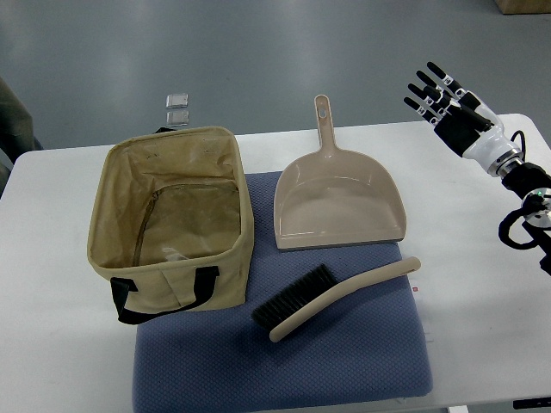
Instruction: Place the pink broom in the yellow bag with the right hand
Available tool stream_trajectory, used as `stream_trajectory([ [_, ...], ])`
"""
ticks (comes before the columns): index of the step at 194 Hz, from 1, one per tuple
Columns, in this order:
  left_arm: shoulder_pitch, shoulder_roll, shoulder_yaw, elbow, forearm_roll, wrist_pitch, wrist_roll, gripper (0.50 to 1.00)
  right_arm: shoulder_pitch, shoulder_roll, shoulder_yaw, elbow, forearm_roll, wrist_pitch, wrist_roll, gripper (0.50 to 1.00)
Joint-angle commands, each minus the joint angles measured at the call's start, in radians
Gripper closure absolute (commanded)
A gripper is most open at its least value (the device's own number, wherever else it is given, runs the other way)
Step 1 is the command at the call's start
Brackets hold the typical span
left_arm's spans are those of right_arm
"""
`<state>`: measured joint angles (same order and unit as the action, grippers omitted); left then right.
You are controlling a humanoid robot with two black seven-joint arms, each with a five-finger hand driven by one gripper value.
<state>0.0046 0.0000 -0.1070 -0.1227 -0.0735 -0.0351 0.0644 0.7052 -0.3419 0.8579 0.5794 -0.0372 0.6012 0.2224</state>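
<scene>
Right hand: the black-fingered robot hand with a white wrist hangs at the upper right, beyond the far right corner of the table; its arm enters from the right edge. Fingers are spread and extended toward the upper left, holding nothing.
Bag: the tan-yellow fabric bag with black strap handles sits open on the left side of the table, mouth up, its near right corner resting on the mat. One handle loop hangs down its near face.
Small items: two small clear square pieces lie on the floor beyond the bag.
Mat: a blue-grey textured rectangular mat covers the middle and near part of the white table.
Dustpan: a pale pink-beige plastic dustpan lies flat on the far part of the mat, handle pointing away from the robot.
Broom: the pale pink-beige hand brush with black bristles lies on the mat, just in front of the dustpan and right of the bag. Its long axis runs diagonally; handle tip points to the upper right, bristle end to the lower left, bristles facing the dustpan.
</scene>
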Motion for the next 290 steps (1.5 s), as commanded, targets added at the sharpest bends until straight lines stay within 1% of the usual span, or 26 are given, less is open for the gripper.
stream_trajectory([
  [1, 0.000, 0.000, 0.000, 0.001, 0.000, 0.000, 0.000, 0.500, -0.001, 0.000, 0.001, 0.000, 0.000, 0.002, 0.000, 0.572],
  [83, 0.000, 0.000, 0.001, 0.000, 0.000, 0.000, 0.000, 0.500, -0.010, 0.008, -0.011, 0.000, -0.001, 0.002, -0.002, 0.572],
  [140, 0.000, 0.000, 0.000, 0.000, 0.000, 0.000, 0.000, 0.500, -0.006, -0.005, -0.013, 0.000, -0.004, 0.010, -0.002, 0.572],
  [180, 0.000, 0.000, 0.000, 0.000, 0.000, 0.000, 0.000, 0.500, -0.003, -0.014, -0.016, 0.005, -0.098, 0.010, 0.000, 0.572],
  [199, 0.000, 0.000, 0.000, 0.000, 0.000, 0.000, 0.000, 0.500, 0.002, -0.034, -0.026, 0.022, -0.150, 0.010, 0.002, 0.572],
  [218, 0.000, 0.000, 0.001, 0.000, 0.000, 0.000, 0.000, 0.500, 0.013, -0.074, -0.083, 0.066, -0.211, 0.010, 0.017, 0.574],
  [231, 0.000, 0.000, 0.000, 0.000, 0.000, 0.000, 0.000, 0.500, 0.028, -0.112, -0.131, 0.122, -0.259, 0.010, 0.055, 0.574],
  [237, 0.000, 0.000, 0.000, 0.000, 0.000, 0.000, 0.000, 0.500, 0.033, -0.121, -0.148, 0.140, -0.276, 0.010, 0.063, 0.574],
  [254, 0.000, 0.000, 0.001, 0.000, 0.000, 0.000, 0.000, 0.500, 0.051, -0.161, -0.204, 0.235, -0.366, 0.010, 0.092, 0.576],
  [269, 0.000, 0.000, 0.000, 0.000, 0.000, 0.000, 0.000, 0.500, 0.053, -0.187, -0.223, 0.298, -0.428, 0.010, 0.114, 0.576],
  [290, 0.000, 0.000, 0.001, 0.000, 0.000, 0.000, 0.000, 0.500, 0.056, -0.226, -0.247, 0.392, -0.581, 0.010, 0.163, 0.576],
])
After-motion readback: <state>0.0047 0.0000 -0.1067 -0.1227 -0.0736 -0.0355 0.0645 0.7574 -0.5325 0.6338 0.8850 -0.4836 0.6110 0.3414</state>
